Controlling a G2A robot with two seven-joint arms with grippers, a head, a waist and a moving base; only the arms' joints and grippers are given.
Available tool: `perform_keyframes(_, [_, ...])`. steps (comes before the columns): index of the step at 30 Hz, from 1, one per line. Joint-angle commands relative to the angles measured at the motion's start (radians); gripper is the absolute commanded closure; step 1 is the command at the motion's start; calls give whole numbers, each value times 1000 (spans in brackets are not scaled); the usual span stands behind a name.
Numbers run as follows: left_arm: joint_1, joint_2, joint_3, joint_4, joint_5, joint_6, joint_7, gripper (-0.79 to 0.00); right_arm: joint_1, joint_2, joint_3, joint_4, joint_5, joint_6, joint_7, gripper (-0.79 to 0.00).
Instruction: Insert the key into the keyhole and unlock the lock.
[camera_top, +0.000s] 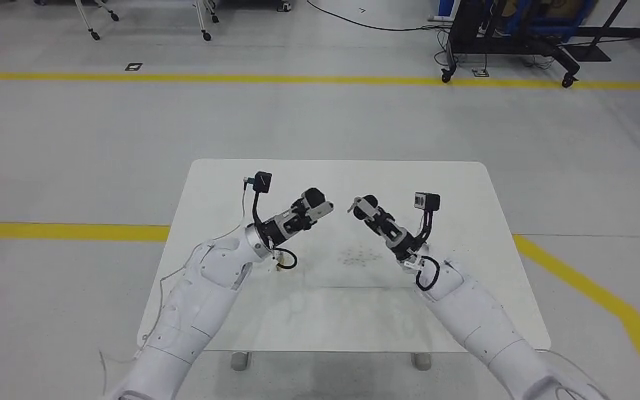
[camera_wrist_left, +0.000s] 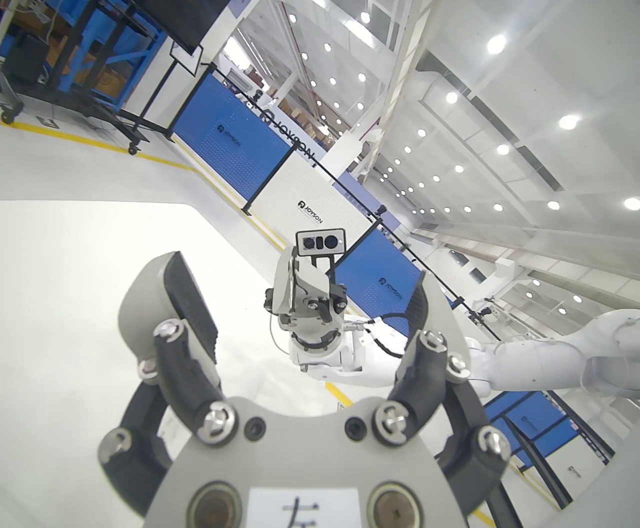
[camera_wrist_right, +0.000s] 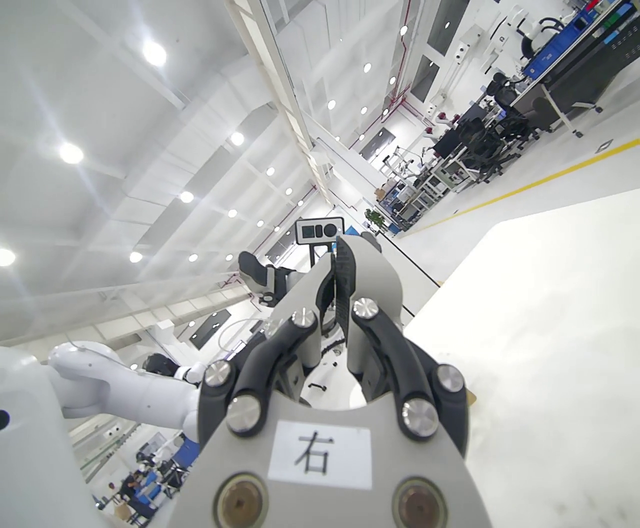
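Both arms are held up above the white table (camera_top: 455, 195), their grippers facing each other tip to tip over its middle. My left gripper (camera_top: 321, 201) (camera_wrist_left: 297, 272) is open, its black ribbed pads (camera_wrist_left: 192, 300) wide apart with nothing between them. My right gripper (camera_top: 357, 206) (camera_wrist_right: 344, 246) is shut, pads pressed together, and I can make out nothing held between them. The left wrist view looks straight at the right gripper (camera_wrist_left: 306, 312), a short gap away. I cannot make out a key or a lock anywhere on the table.
A faint patch of scuff marks (camera_top: 356, 257) lies on the table between the arms. Bare floor with yellow lines (camera_top: 300, 78) surrounds the table. A wheeled dark rack (camera_top: 515, 40) stands far off at the back right.
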Motion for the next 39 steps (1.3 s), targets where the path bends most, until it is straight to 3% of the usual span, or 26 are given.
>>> perform_keyframes(1, [-10,-2,13,23,-21,-2,-20,-369,9,-3,-5,12,31,11,36,0])
perform_keyframes(4, [-21,-6,32,42,-22,-2,-39,-363,14,-9,-15,12,75,15,73,0])
perform_keyframes(9, [-36,-11,55,59,-20,0,-49,-262,24,-18,-18,19,65,32,95,0])
perform_keyframes(21, [-46,-14,67,77,18,14,-26,-206,27,-36,-12,37,60,33,115,0])
perform_keyframes(24, [-47,-15,71,78,22,16,-24,-105,28,-39,-9,42,64,34,122,0])
perform_keyframes(30, [-53,-15,75,87,66,36,-6,0,30,-45,-2,53,65,35,133,0])
perform_keyframes(39, [-59,-13,57,96,108,33,48,0,28,-54,8,61,59,38,148,0])
